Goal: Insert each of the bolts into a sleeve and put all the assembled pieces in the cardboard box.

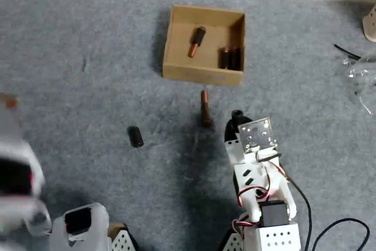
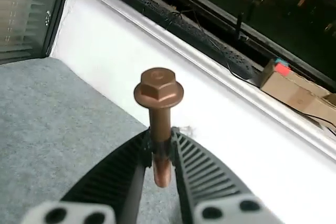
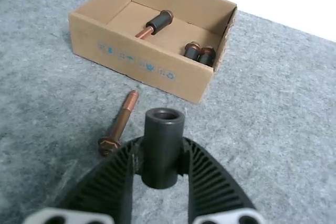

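My left gripper (image 2: 160,142) is shut on the shank of a copper bolt (image 2: 158,98), which stands with its hex head up. My right gripper (image 3: 161,150) is shut on a black sleeve (image 3: 164,129) held upright, bore open at the top, just in front of the cardboard box (image 1: 176,63). A loose bolt (image 1: 205,108) lies on the carpet beside that sleeve, between it and the box. Another black sleeve (image 1: 136,137) lies alone to the left. Inside the box (image 3: 89,35) lie one assembled piece (image 3: 154,24) and two more (image 3: 199,53) in a corner.
Grey carpet covers the table. The left arm (image 1: 17,174) is a blur at the left edge of the high view. Thin cables (image 1: 355,69) lie at the far right. A white wall and window ledge (image 2: 220,93) stand behind the held bolt.
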{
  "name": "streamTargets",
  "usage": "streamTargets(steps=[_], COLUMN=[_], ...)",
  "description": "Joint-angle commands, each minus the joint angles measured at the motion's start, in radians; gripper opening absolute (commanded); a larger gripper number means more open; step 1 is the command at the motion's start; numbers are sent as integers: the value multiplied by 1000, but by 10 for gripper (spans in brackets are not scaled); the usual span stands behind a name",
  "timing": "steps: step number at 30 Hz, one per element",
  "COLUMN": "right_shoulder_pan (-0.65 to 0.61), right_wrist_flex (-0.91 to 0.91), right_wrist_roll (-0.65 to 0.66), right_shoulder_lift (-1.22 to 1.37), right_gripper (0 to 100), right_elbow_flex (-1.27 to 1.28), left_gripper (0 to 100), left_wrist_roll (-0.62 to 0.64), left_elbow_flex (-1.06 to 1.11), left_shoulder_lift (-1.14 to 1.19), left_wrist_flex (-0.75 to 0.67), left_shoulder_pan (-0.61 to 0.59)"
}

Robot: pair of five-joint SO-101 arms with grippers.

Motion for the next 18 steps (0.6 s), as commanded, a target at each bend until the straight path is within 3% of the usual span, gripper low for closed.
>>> streamTargets(steps=[1,6,11,18], right_shoulder_pan=[13,13,13,13], right_wrist_flex=[-38,-38,-38,-38], right_wrist_roll=[12,12,12,12], right_shoulder_lift=[-13,-13,-13,-13], right_gripper=[5,5,5,5], right_elbow_flex=[122,122,122,122], left_gripper=[4,4,4,4], left_wrist_roll=[-8,-8,-8,-8], left_elbow_flex=[248,518,858,1402], left_shoulder_lift=[-211,-386,-518,-684], left_wrist_flex=[0,-6,-115,-526], left_shoulder_pan=[21,21,22,24])
